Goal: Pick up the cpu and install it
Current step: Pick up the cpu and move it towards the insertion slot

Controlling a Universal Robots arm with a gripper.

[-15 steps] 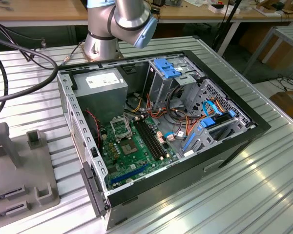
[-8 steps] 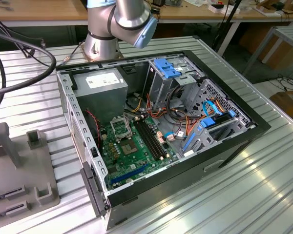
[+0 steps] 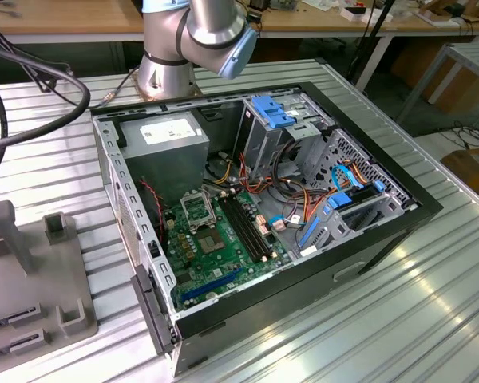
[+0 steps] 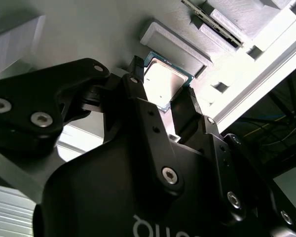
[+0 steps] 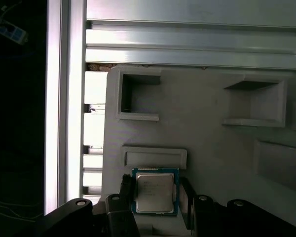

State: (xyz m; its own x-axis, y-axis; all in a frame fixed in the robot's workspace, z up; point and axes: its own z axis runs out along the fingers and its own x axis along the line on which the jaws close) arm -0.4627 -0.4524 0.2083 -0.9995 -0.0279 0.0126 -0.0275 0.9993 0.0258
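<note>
We see the cpu (image 5: pixel 154 192) lying flat on the pale grey fixture (image 5: pixel 212 148), silver-grey top upward and ringed by a thin blue-green border. It sits just beside a low raised block (image 5: pixel 154 157) of that fixture. In the second wrist view the cpu (image 4: pixel 163 84) catches the light, with the same block (image 4: pixel 175 47) at its far edge.

The gripper (image 5: pixel 157 195) stands right over the chip. Its 2 black fingers (image 5: pixel 187 197) are spread, 1 on each side of the cpu and close against 2 opposite edges. A thin dark sliver shows between the chip and 1 finger, but we read the hand as pinching the cpu, not just straddling it. The second wrist view shows the gripper (image 4: pixel 160 81) the same way, with the chip low between its fingertips and resting on the fixture.

In the exterior view the arm (image 3: pixel 199 32) rises from its base on the ribbed aluminium table (image 3: pixel 383 319), behind an open computer case (image 3: pixel 367 239). The green motherboard (image 3: pixel 215 247) lies on the floor of the case. Its square socket (image 3: pixel 198 209), with a silver frame, sits just beside the long black memory slots (image 3: pixel 247 230) and near the grey power supply (image 3: pixel 169 137). The grey fixture (image 3: pixel 32 263) rests on the table on the exterior view's left, apart from the case. The cpu is on the fixture, not yet in the socket.
</note>
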